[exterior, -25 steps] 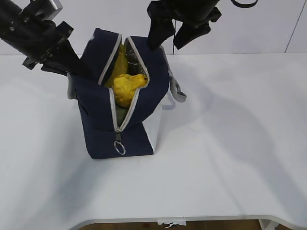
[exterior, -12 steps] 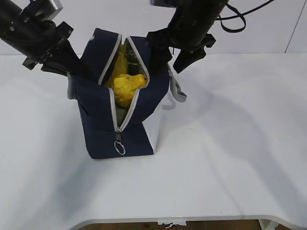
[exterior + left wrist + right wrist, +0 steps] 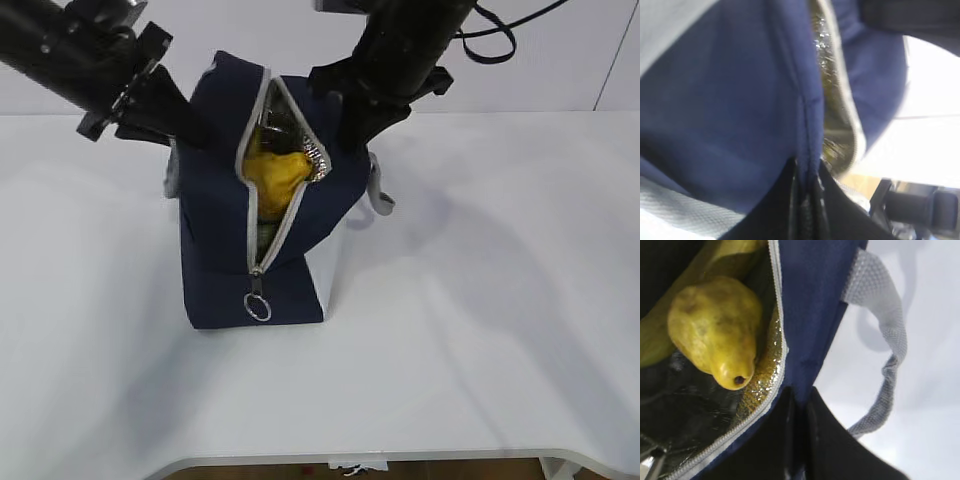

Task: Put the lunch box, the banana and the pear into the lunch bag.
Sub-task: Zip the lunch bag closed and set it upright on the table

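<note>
You can see the boxy navy-blue cloth lunch bag standing upright on the plain white table, with its top pulled open in a long slit. Your left gripper is pinched tight on the bag's blue cloth edge on the left side, and you can see the dark fingers pressed together with the cloth between them. Your right gripper is pinched tight on the other edge of the bag, just below the shiny silver lining and the grey zipper teeth. The small lumpy golden-yellow pear sits inside the bag, near the top of the opening, and it rests against the silver lining. The long curved yellow banana lies inside too, behind the pear and touching it. Low down in the opening, under the pear, a bit of pale green shows, but you cannot tell for sure that it is the lunch box. A grey woven strap handle hangs loose off the right side of the bag. The grey zipper's round metal ring pull hangs at the bottom of the slit on the front of the bag.
</note>
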You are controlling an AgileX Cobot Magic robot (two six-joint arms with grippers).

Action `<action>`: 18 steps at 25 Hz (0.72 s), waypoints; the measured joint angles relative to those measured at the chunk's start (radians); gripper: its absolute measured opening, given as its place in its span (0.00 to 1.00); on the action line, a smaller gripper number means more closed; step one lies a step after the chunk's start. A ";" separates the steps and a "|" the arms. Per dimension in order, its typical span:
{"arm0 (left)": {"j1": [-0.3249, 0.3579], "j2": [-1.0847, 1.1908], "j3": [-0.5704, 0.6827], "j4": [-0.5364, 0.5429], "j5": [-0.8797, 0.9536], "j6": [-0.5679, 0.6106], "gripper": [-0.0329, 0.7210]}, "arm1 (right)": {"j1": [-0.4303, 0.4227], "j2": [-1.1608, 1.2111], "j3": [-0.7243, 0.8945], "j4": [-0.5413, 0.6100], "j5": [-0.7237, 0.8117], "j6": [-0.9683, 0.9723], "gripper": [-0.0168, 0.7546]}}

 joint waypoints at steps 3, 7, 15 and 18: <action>-0.032 0.000 0.000 -0.067 -0.002 0.000 0.05 | 0.000 -0.037 0.000 -0.061 0.002 0.011 0.03; -0.089 0.000 0.000 -0.090 -0.034 0.000 0.05 | 0.000 -0.096 0.001 -0.120 0.008 0.013 0.03; -0.126 0.000 0.000 -0.130 -0.118 0.001 0.05 | 0.000 -0.144 0.053 -0.180 0.012 0.019 0.03; -0.126 0.000 0.000 -0.130 -0.135 0.001 0.05 | 0.000 -0.144 0.058 -0.186 0.012 0.022 0.03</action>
